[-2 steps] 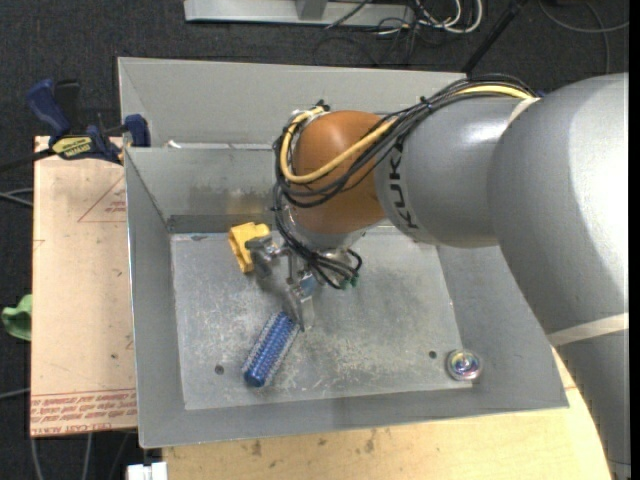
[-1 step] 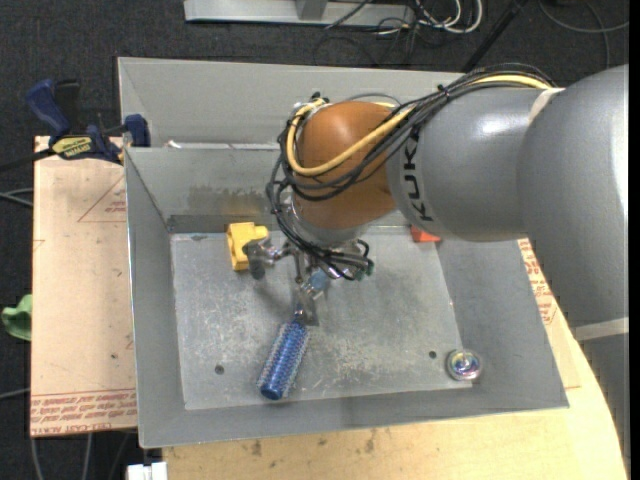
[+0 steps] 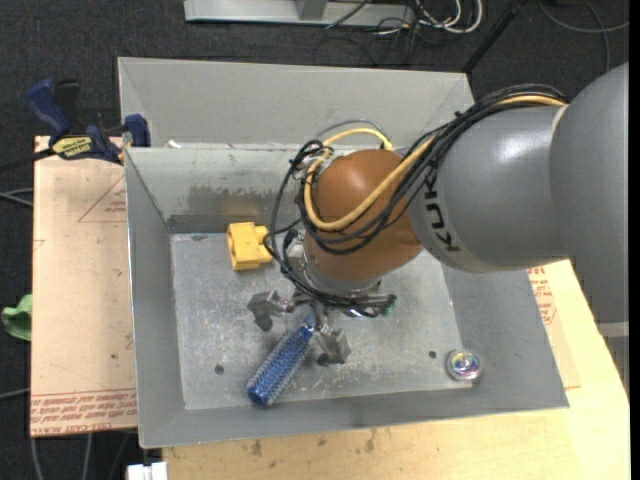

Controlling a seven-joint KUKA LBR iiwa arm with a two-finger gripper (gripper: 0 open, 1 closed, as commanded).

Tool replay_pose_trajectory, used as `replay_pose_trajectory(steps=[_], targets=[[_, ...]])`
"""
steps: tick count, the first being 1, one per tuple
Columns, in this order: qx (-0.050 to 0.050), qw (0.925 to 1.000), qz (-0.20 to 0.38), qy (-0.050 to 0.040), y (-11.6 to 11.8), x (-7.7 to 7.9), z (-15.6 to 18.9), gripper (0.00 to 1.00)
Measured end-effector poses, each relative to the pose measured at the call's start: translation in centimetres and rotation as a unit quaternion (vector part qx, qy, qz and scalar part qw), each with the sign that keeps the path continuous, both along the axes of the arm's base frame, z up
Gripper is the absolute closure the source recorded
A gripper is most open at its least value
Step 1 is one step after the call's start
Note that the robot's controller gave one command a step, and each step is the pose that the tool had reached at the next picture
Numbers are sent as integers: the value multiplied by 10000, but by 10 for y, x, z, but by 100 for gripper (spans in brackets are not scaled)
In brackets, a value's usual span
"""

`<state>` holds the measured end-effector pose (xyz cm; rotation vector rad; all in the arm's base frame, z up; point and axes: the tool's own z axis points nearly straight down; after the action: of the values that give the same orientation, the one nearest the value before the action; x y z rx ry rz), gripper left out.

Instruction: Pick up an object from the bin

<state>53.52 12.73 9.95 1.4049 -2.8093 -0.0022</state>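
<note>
- Dark carpet surrounds the work spot, with cables trailing along the top of the frame.
- Bin: grey metal filling the middle of the frame. Its sloped walls look meant to slide loose things down onto the flat, scuffed floor.
- Arm: a thick grey limb coming in from the right and bent down over the bin's centre, so the wrist points straight at the floor.
- Orange cover: domed over the wrist and looped with yellow and black cables.
- Gripper: low over the floor, just below centre. Its fingers are spread apart, one on each side of the upper end of the blue roller.
- Blue roller: a ribbed cylinder lying slantwise at lower centre, flat on the floor and not yet pinched. I'd judge it to be the pick.
- Yellow block: up and left of the gripper, against the back wall and clear of the fingers.
- Silver knob: lower right corner, well apart.
</note>
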Motion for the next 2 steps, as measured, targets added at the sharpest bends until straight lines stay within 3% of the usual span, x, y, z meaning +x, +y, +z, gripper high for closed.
replay_pose_trajectory(steps=[1, 2], targets=[[1, 9975, 708, 7, 15, -6, -31, 0], [5, 9976, 691, -2, 16, -6, -31, 0]])
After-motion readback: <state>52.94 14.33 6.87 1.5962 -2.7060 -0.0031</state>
